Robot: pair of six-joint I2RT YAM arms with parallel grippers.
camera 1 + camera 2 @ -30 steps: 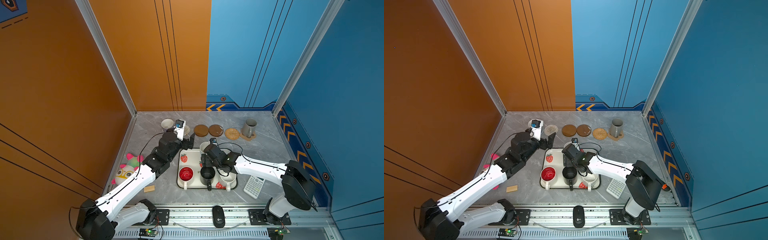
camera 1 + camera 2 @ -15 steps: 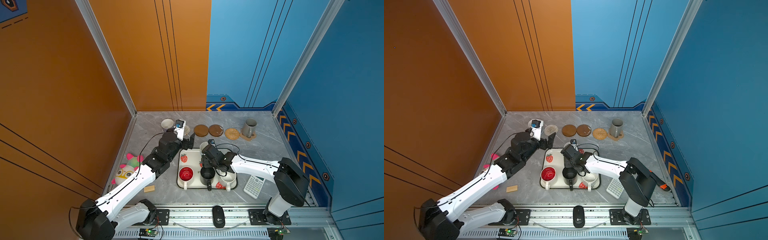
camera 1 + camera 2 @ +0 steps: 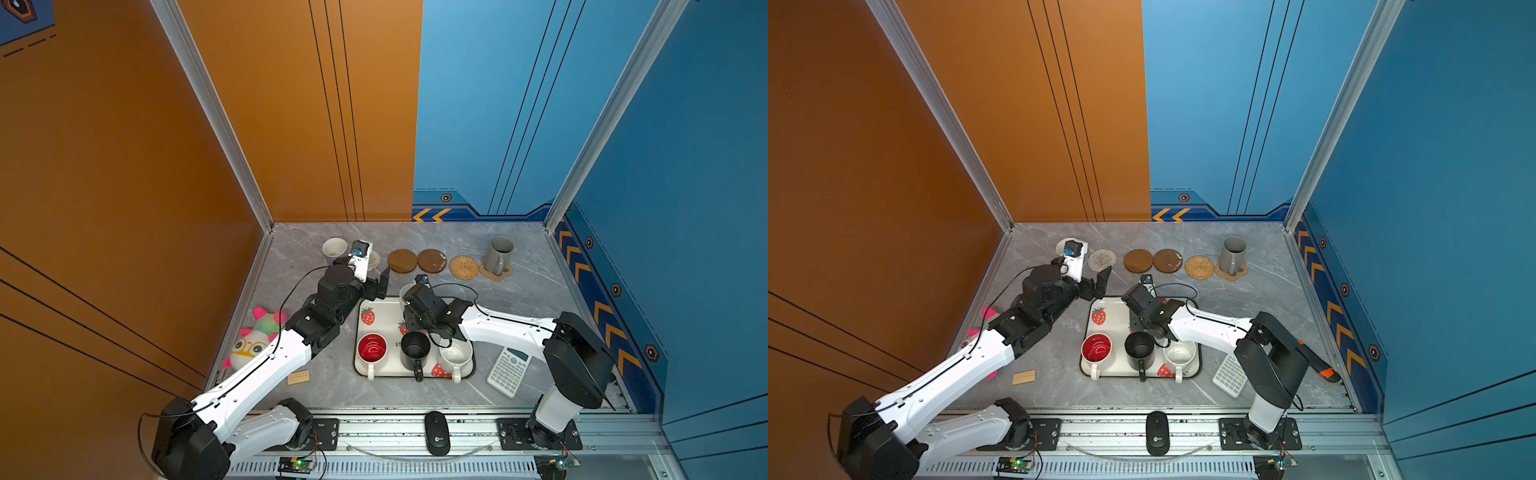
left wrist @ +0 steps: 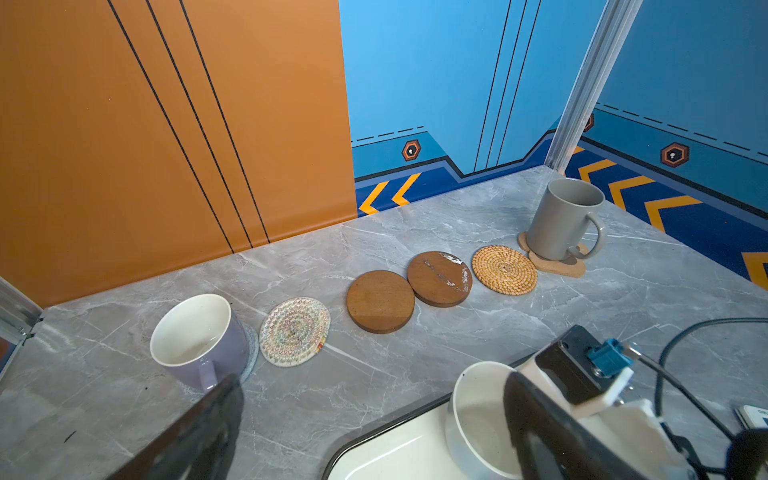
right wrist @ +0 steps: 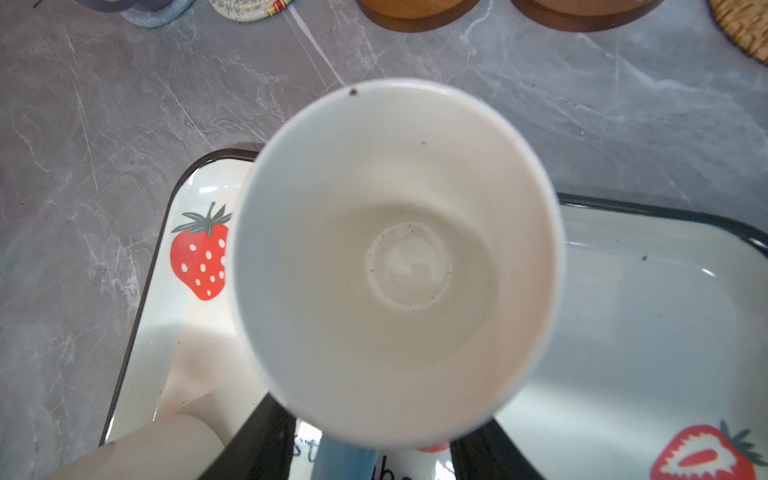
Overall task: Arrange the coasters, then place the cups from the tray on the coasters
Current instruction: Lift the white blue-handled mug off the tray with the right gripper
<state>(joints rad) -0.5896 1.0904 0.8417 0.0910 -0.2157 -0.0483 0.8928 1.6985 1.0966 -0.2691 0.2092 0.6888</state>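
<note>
Movement belongs to the right arm: within the last second its elbow has swung in and the right gripper has narrowed around the handle of the light blue cup. That cup stands at the 12 o'clock edge of the tray. I'd judge a lift toward an empty mat, perhaps the cream woven coaster, comes next.

The left gripper hangs spread wide at the tray's 11 o'clock corner, holding nothing.

Both top views bury that cup under the wrist. Only the right wrist view shows the fingers flanking the handle with slivers of tray between, not pinching yet. Both wrist views reveal the grey-blue coaster beneath the lavender cup.
</note>
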